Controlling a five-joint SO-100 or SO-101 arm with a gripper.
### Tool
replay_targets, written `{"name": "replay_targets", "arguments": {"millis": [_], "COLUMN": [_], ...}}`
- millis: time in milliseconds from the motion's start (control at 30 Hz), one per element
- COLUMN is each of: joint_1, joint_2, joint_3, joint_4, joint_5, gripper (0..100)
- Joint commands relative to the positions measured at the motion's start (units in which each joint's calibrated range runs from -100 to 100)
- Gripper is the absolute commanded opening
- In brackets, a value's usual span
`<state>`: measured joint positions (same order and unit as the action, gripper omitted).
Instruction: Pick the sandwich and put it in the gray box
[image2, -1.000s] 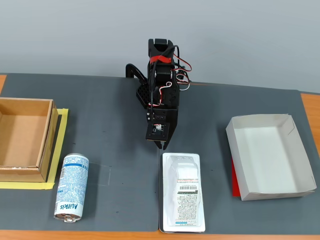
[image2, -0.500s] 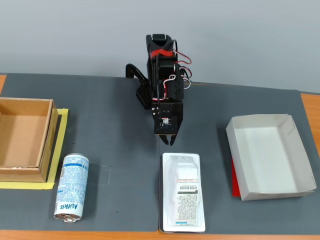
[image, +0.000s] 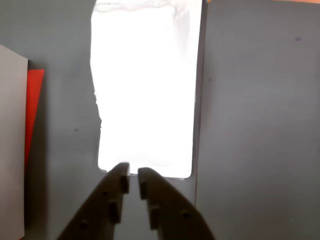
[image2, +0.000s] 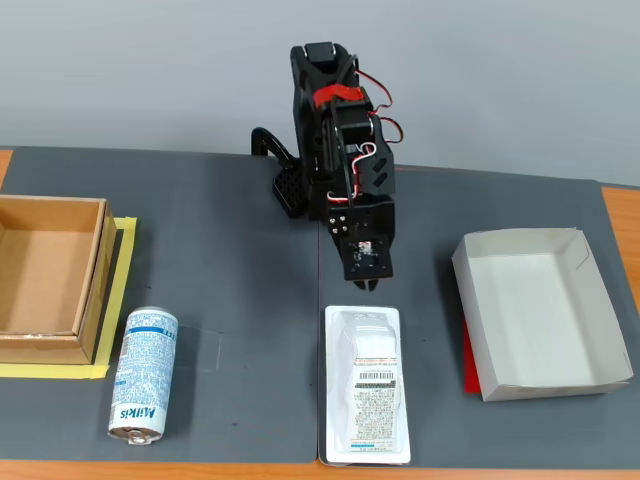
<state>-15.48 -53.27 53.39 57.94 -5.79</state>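
The sandwich (image2: 366, 385) is lying flat on the mat near the front edge, between the Milkis can (image2: 143, 373) and the gray box (image2: 540, 312), looking light, slick and crushable, so its long side edges are probably offering the safest hold. The gripper (image: 131, 177) is hovering nearly clenched and empty over the pack's far end, whose label is washing out to white in the wrist view.

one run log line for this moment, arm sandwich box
phase: approach | gripper: nearly shut, empty, above far end of sandwich | sandwich: flat on mat, untouched | gray box: empty, right in fixed view
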Motion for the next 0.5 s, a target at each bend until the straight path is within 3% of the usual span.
{"name": "replay_targets", "arguments": {"millis": [0,467], "joint_1": [-0.38,0.07], "joint_2": [5.5,27.03], "joint_3": [-8.03,-28.65], "joint_4": [-0.73,-0.73], "joint_5": [-0.13,-0.18], "gripper": [2,2]}}
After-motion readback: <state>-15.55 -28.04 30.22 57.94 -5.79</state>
